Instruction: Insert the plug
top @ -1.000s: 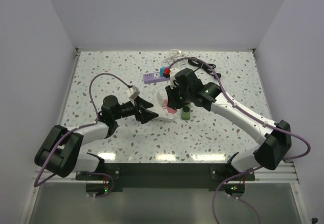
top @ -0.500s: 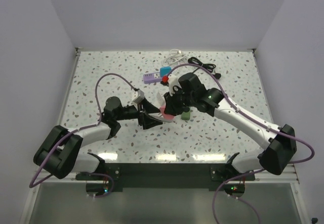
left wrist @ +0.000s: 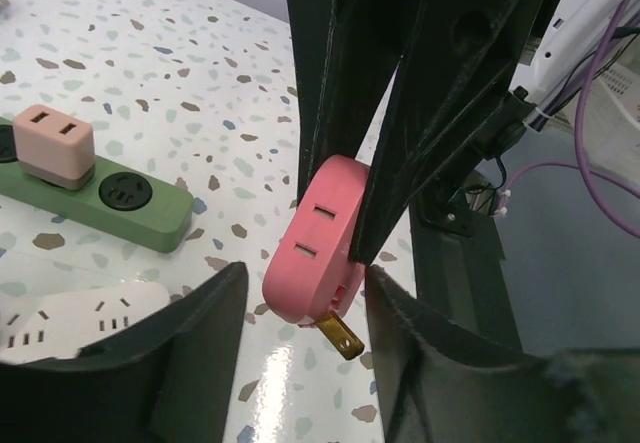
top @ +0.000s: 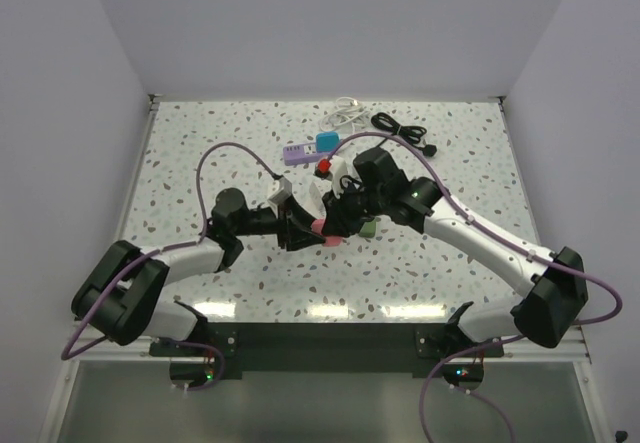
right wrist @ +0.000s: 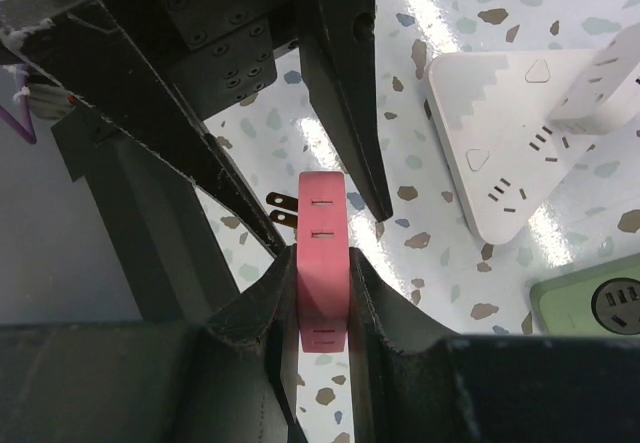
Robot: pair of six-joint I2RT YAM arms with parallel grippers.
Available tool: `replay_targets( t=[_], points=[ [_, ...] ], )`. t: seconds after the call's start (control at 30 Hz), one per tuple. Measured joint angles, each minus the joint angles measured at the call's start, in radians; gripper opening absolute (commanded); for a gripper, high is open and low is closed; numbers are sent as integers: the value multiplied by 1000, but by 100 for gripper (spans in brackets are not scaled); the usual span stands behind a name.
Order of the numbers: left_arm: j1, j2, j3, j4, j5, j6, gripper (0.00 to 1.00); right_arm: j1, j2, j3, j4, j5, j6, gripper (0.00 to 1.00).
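Right wrist view, nearest first: the right gripper point(right wrist: 322, 293) is pinching the pink plug point(right wrist: 323, 213) by its flat sides, its fingers point(right wrist: 275, 308) pressed tight against it; the plug's slotted edge faces the camera, and its brass prongs point(right wrist: 283, 208) stick out to the left just past the fingertips, above the speckled table point(right wrist: 450, 23); beyond the plug the left gripper point(right wrist: 335, 231) reaches in from the far side, its black fingers point(right wrist: 345, 113) spread to either flank of the plug; whether they touch it I cannot tell; right of the right gripper's fingertips lies a white socket block point(right wrist: 500, 153), and nearer, at the right edge, the corner of a green power strip point(right wrist: 600, 313). Left wrist view: the plug hangs between the left gripper's parted fingers, with a gap showing on its left; well to the left of those fingers the green strip carries a pale pink adapter point(left wrist: 55, 143). Top external view: the two grippers meet mid-table; beyond them lie a purple strip point(top: 295, 153) and coiled cables point(top: 400, 125).
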Motion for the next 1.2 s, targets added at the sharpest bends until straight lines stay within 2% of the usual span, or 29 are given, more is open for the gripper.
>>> replay_targets(
  t=[0.27,0.3,0.37,0.4,0.73,1.03,1.2],
  points=[
    [-9,18,0,9,54,5,27,0,-5,-1,-15,-25,-46,0],
    [-9,18,-2,13,61,4,19,1,-5,-1,-19,-29,-51,0],
    [-9,19,-11,35,74,0,12,1,-5,1,-24,-45,-61,0],
    [-9,19,-17,51,80,-2,0,1,-4,3,-29,-54,-65,0],
    [-34,19,-83,194,110,-56,0,-16,42,55,-116,-167,-79,0],
    [-48,-8,-98,213,114,-83,0,-28,42,54,-124,-233,-56,0],
    [-56,-7,-126,259,119,-176,0,-29,42,34,-109,-270,-10,0]
  ],
)
